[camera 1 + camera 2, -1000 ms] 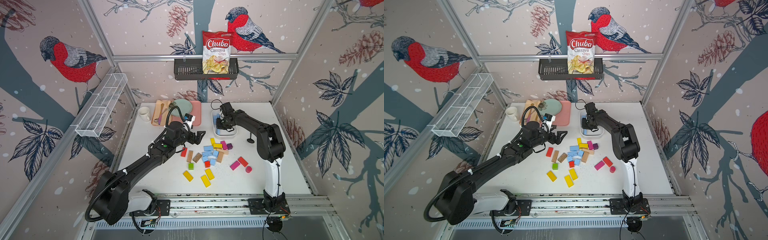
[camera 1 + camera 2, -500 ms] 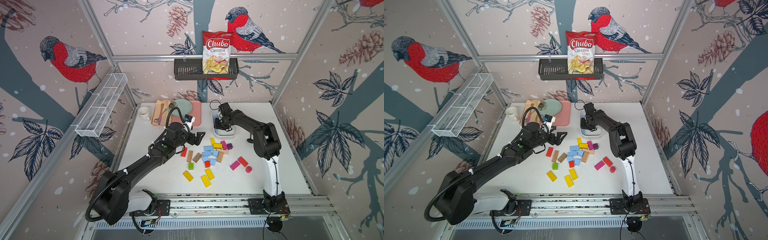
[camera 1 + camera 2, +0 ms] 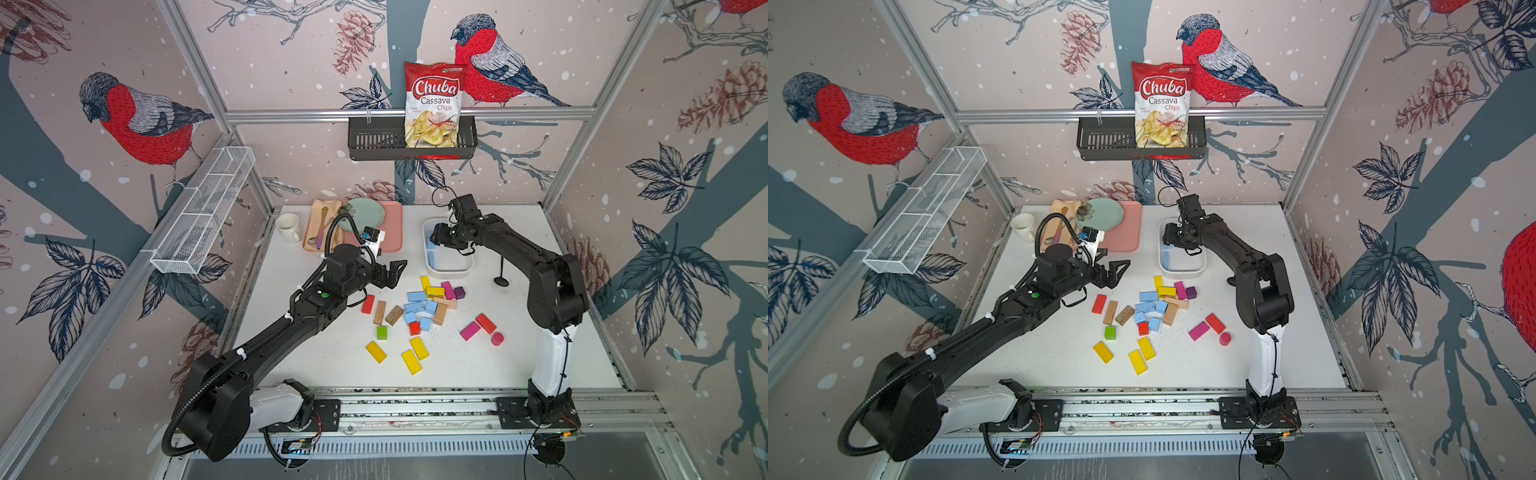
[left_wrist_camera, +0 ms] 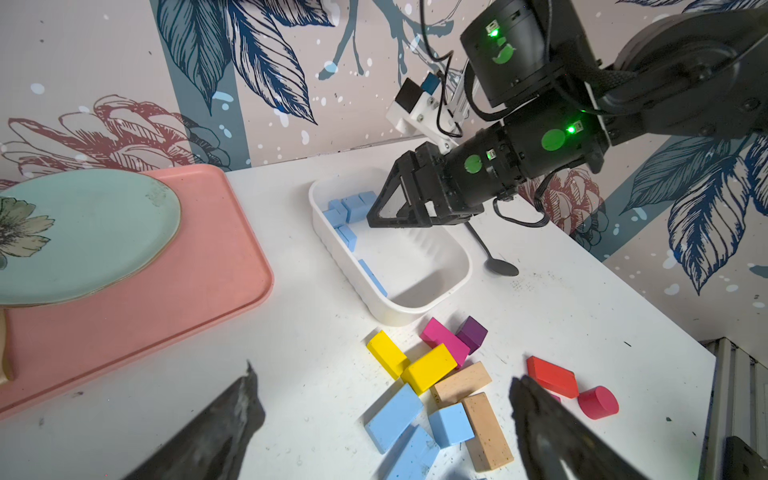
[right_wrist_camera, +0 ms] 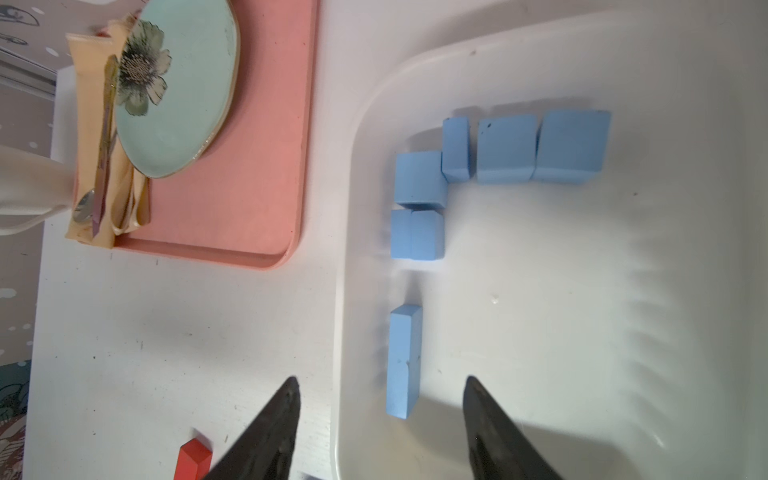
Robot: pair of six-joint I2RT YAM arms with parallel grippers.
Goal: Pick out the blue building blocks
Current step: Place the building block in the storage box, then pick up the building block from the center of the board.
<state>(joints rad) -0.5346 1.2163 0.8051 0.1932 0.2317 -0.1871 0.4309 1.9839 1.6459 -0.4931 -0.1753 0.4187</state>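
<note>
Several blue building blocks [image 3: 417,309] [image 3: 1148,309] [image 4: 395,415] lie in the mixed pile at mid-table. More blue blocks [image 5: 503,149] [image 4: 353,208] sit along the wall of the white bin [image 3: 451,272] [image 3: 1181,272] [image 4: 399,316] [image 5: 345,291], and a blue bar [image 5: 403,359] lies loose there. My right gripper [image 3: 436,239] [image 3: 1168,239] [image 4: 370,222] [image 5: 381,380] hangs open over that bin, just above the bar, holding nothing. My left gripper [image 3: 397,272] [image 3: 1117,272] [image 4: 384,378] hovers wide open and empty over the pile's back left edge.
Yellow, red, magenta, purple, green and plain wooden blocks [image 3: 415,359] lie among and around the blue ones. A pink tray [image 3: 392,232] with a teal plate [image 3: 361,212], a napkin with cutlery and a mug [image 3: 289,226] stand at the back left. A black spoon [image 3: 500,280] lies right of the bin.
My right gripper's jaws have opened above the white bin, and its arm has shifted slightly. The left arm has barely moved.
</note>
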